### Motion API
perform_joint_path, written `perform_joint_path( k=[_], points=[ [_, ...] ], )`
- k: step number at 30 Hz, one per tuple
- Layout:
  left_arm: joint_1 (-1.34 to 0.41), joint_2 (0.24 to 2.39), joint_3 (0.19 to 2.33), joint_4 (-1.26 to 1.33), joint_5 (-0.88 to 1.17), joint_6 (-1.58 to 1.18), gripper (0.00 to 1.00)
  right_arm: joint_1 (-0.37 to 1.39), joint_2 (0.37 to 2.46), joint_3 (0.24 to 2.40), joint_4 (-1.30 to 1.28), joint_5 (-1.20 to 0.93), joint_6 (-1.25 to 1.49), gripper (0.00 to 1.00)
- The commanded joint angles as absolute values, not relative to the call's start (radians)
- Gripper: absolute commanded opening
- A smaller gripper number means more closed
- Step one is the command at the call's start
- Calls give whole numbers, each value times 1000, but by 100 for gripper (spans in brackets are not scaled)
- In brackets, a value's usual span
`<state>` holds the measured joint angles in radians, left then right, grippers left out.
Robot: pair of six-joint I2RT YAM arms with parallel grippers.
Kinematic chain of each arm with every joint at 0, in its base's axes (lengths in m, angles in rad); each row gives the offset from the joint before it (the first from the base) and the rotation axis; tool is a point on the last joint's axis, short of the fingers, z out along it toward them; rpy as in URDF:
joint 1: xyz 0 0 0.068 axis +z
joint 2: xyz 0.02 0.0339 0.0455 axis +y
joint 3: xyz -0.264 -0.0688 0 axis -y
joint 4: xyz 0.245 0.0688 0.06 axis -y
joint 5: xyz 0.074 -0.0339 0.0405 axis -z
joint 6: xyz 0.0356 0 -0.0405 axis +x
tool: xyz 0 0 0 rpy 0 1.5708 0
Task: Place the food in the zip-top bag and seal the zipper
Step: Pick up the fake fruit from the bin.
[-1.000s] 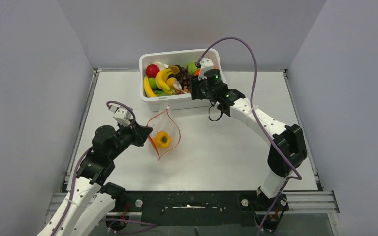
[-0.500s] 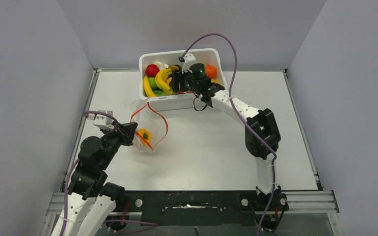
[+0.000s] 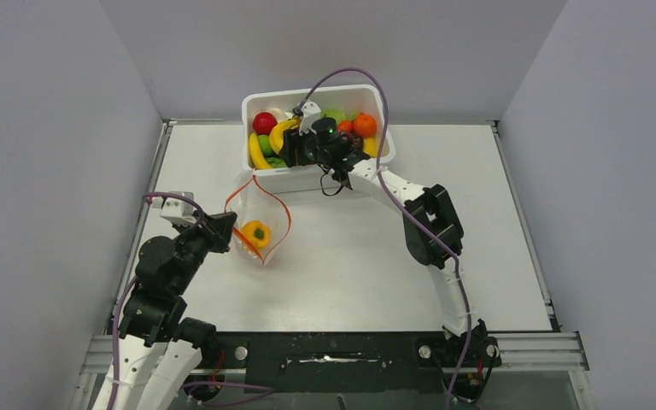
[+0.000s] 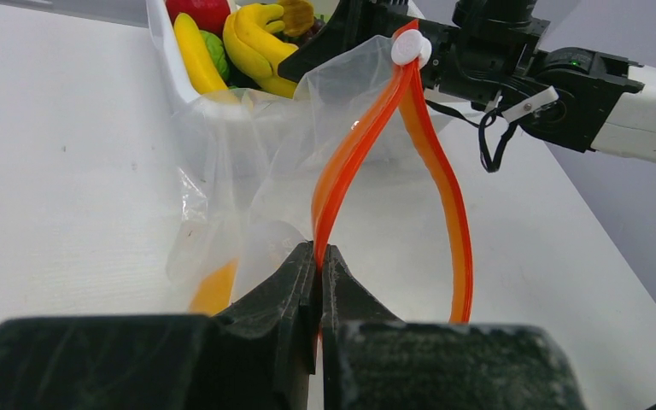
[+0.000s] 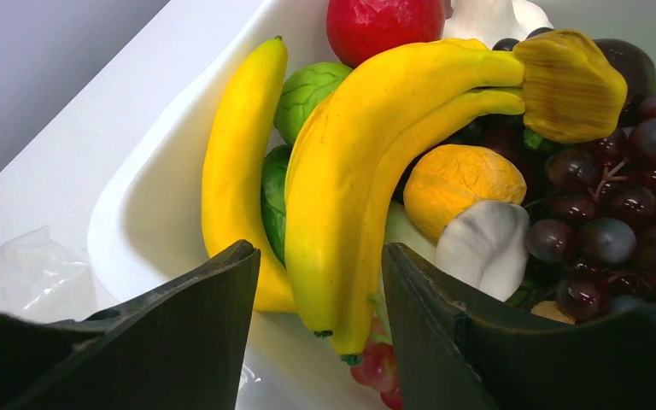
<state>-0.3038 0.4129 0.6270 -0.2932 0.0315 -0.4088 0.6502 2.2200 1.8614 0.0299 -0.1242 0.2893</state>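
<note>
The zip-top bag [image 4: 239, 162]: how far along are we with it?

Early, I judge. From my console I see one piece inside, the orange-yellow pepper [image 3: 256, 232], low in the pouch. The rest of the food sits in the white tub [image 3: 307, 177]: the banana bunch [image 5: 367, 145], the grapes [image 5: 615, 231] and more. The zipper [image 4: 354, 154] gapes in a wide loop, so no sealing is done yet.

Where is the bag, and who has it?

It stands on the bench [image 3: 376, 256] just in front of the tub, its mouth raised. My left gripper [image 4: 319, 252] is pinched tight on the near side of the orange-red strip, holding the mouth up and open.

And the right one?

My right gripper [image 5: 320, 248] is down in the tub, jaws spread wide, one on either side of the lower end of the banana bunch. I see a gap on both sides, so it holds nothing. The bag's open mouth lies near it, just over the tub's front wall.

So what is left?

Close on the bananas, carry them across, do the same for the other pieces, then run the zipper shut.
</note>
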Motion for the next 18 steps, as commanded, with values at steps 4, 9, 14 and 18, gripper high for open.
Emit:
perform_joint_path(
  k=[4,9,14,18],
  points=[
    [-289,413,625,-213,65,-420,0,649,2250,1927,99,-118,297,47],
    [-285,415,626,-213,71,-420,0,649,2254,1926,104,-109,285,37],
    [-286,414,625,-213,74,-420,0,649,2228,1877,156,-116,272,22],
    [-285,414,624,-212,75,-419,0,647,2207,1841,192,-115,261,17]
  ],
)
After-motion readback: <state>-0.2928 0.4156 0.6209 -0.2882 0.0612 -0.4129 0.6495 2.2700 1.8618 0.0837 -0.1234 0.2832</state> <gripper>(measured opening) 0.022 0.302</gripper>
